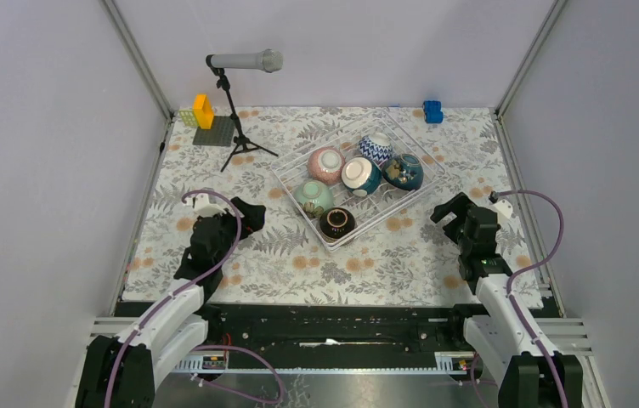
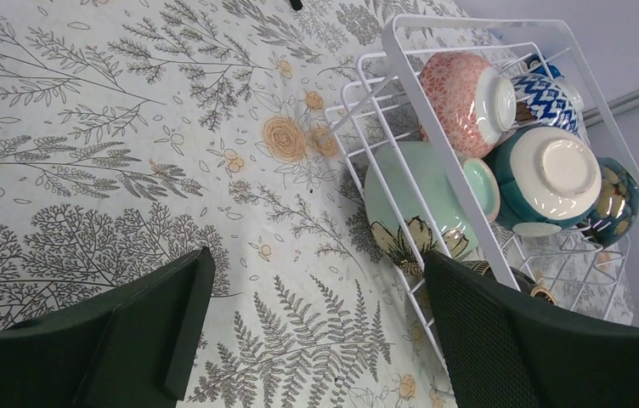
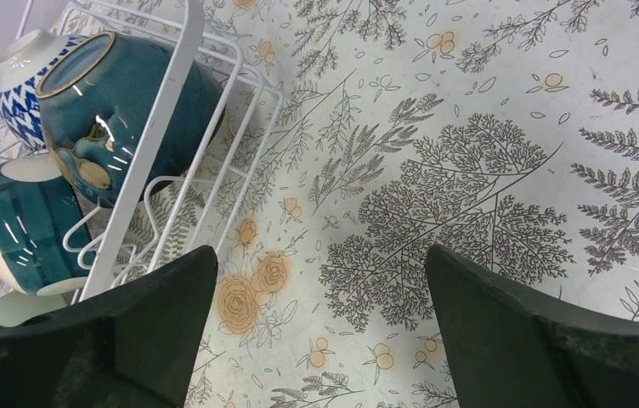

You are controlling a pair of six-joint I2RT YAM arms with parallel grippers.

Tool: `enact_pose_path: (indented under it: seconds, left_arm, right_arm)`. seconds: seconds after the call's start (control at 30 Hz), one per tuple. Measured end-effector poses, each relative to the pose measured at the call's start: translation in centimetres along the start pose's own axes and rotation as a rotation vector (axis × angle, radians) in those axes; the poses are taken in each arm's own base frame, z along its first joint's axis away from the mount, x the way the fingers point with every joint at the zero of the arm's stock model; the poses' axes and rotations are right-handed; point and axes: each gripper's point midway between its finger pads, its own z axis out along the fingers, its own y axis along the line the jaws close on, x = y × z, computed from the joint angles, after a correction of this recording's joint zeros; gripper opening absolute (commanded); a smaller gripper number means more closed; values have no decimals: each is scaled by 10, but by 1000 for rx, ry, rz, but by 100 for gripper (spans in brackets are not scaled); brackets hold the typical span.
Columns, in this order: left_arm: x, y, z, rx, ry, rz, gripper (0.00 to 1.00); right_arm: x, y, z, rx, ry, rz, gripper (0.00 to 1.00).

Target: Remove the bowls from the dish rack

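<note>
The white wire dish rack (image 1: 388, 214) lies askew at the middle of the floral cloth. Six bowls sit in it: pink (image 1: 326, 164), blue-white zigzag (image 1: 376, 149), teal with white inside (image 1: 360, 176), dark teal with gold (image 1: 403, 172), mint green (image 1: 313, 197) and dark brown (image 1: 337, 223). My left gripper (image 1: 251, 219) hovers open left of the rack's near corner. In the left wrist view it (image 2: 316, 259) frames bare cloth, the mint bowl (image 2: 409, 200) just beyond its right finger. My right gripper (image 1: 452, 212) stands open right of the rack. Its wrist view (image 3: 320, 253) shows the dark teal bowl (image 3: 121, 110) at upper left.
A microphone on a black tripod (image 1: 244, 61) stands at the back left. Beside it is a grey baseplate (image 1: 212, 132) carrying yellow bricks. A blue brick (image 1: 432, 110) lies at the back right. Pale walls close in the cloth on three sides.
</note>
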Motion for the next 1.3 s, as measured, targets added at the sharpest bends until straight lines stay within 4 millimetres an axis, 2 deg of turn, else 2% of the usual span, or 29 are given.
enact_pose_path:
  seconds: [0.13, 0.37, 0.6, 0.83, 0.97, 1.07, 1.17, 1.3]
  left_arm:
    - [3, -5, 0, 32, 17, 5, 99]
    - [8, -28, -2, 159, 56, 25, 99]
    - [13, -54, -9, 316, 80, 38, 99]
    - [17, -65, -13, 387, 106, 45, 99]
    - [19, -69, -15, 415, 113, 47, 99]
    - [20, -69, -15, 417, 116, 43, 99]
    - [20, -70, -15, 417, 117, 38, 99]
    - [19, -70, -15, 419, 114, 38, 99]
  right_arm:
    - [-4, 3, -2, -12, -13, -2, 100]
    - [-11, 14, -9, -81, -50, -1, 100]
    - [1, 46, -20, -287, 9, -56, 100]
    - [-8, 64, -31, -357, 14, -89, 98]
    - [-30, 87, -38, -382, 31, -108, 93]
    - [-40, 106, -38, -402, 88, -128, 93]
    - [-36, 121, -35, -407, 178, -167, 92]
    - [-15, 153, -37, -446, 306, -261, 92]
